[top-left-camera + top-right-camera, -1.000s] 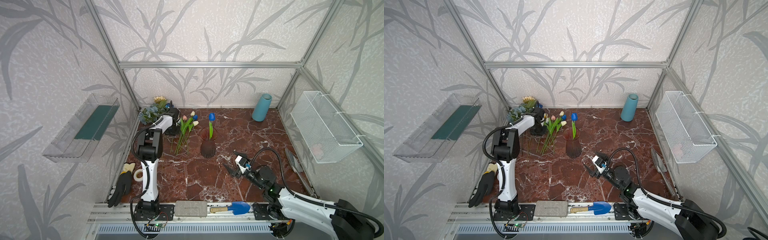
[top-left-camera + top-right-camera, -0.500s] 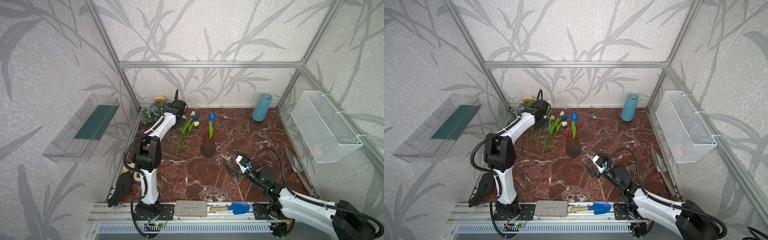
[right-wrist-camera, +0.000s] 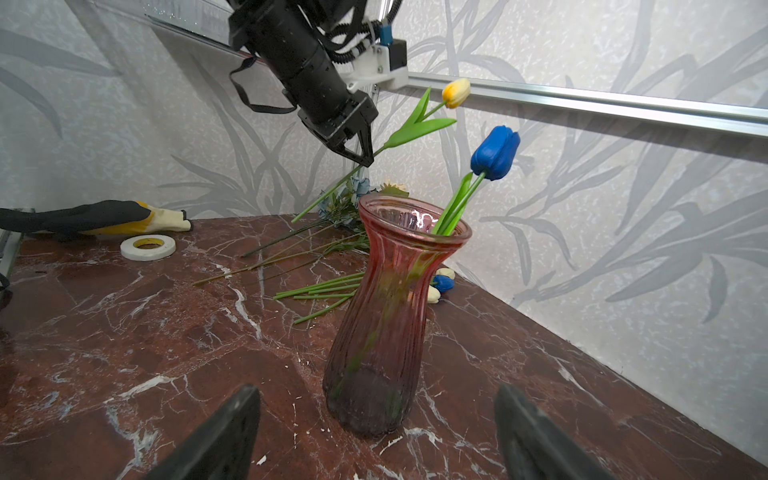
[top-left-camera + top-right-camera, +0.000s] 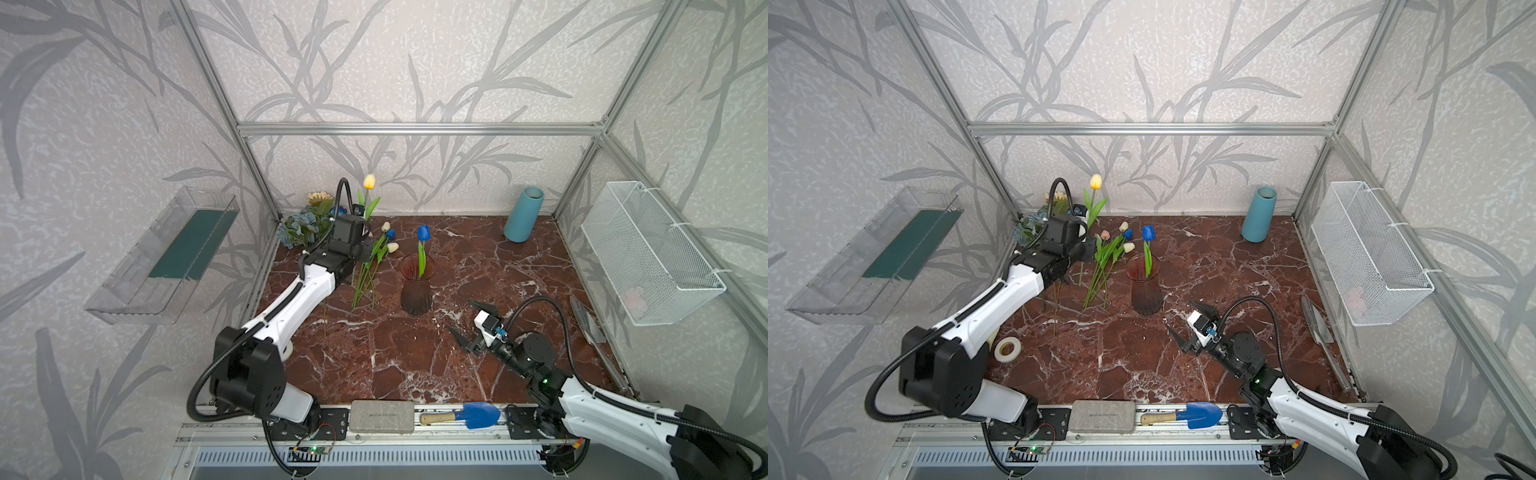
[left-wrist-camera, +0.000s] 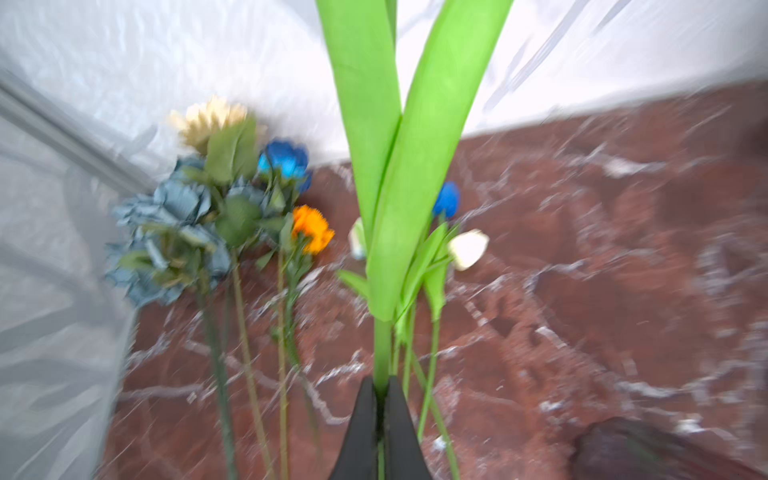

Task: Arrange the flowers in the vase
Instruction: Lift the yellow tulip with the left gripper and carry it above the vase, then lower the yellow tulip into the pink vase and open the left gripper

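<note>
One yellow tulip (image 4: pixel 369 181) sits pinched in your left jaws; your right jaws (spread wide) face the vase (image 3: pixel 390 316).

Pale walls (image 4: pixel 415 62) papered with grey leaf sprays, edged by an aluminium frame (image 4: pixel 415 129), enclose a red-brown marble worktop (image 4: pixel 478 266), with a clear shelf (image 4: pixel 166 257) on one side wall and a white wire basket (image 4: pixel 652 253) opposite.

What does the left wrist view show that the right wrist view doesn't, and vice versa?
Only the left wrist view: the orange bloom. Only the right wrist view: the upright blue tulip, the bloom of the yellow tulip, a tape roll, the open right gripper. Both: the left gripper shut on that tulip's stem; possibly the vase, a dark blur from the left wrist.
</note>
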Tool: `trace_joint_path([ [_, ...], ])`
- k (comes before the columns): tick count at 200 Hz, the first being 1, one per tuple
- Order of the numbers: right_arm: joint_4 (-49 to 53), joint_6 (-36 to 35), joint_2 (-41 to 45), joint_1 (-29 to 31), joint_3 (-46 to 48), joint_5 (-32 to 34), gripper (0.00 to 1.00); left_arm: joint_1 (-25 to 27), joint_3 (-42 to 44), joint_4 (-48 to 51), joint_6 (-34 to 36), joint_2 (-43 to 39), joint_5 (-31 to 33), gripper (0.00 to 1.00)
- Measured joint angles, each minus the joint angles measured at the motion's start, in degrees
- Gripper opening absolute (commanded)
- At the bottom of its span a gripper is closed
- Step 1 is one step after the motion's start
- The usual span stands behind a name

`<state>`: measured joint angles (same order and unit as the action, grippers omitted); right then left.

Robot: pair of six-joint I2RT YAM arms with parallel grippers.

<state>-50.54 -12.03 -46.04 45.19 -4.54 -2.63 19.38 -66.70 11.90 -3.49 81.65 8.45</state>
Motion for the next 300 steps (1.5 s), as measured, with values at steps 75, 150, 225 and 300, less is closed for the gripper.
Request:
trace_joint_path([
  [75, -0.07, 0.33, 0.07, 0.0, 0.0, 1.05, 0.99, 0.28, 20.26, -33.9, -1.51, -16.41, -19.12, 0.0],
  [150, -0.13, 0.31, 0.48, -0.02, 0.28, 1.7, 0.99, 1.64, 18.82, -47.21, -6.69, -16.5, -34.27, 0.0],
  [225, -0.39, 0.31, -0.9, 0.0, 0.28, 1.66, 0.99, 5.25, 14.16, -50.36, -8.11, -10.51, -40.33, 0.0],
  [300, -0.37, 0.13, -0.9, 0.0, 0.28, 1.66, 0.99, 5.33, 19.19, -54.97, -6.78, -2.82, -40.06, 0.0],
])
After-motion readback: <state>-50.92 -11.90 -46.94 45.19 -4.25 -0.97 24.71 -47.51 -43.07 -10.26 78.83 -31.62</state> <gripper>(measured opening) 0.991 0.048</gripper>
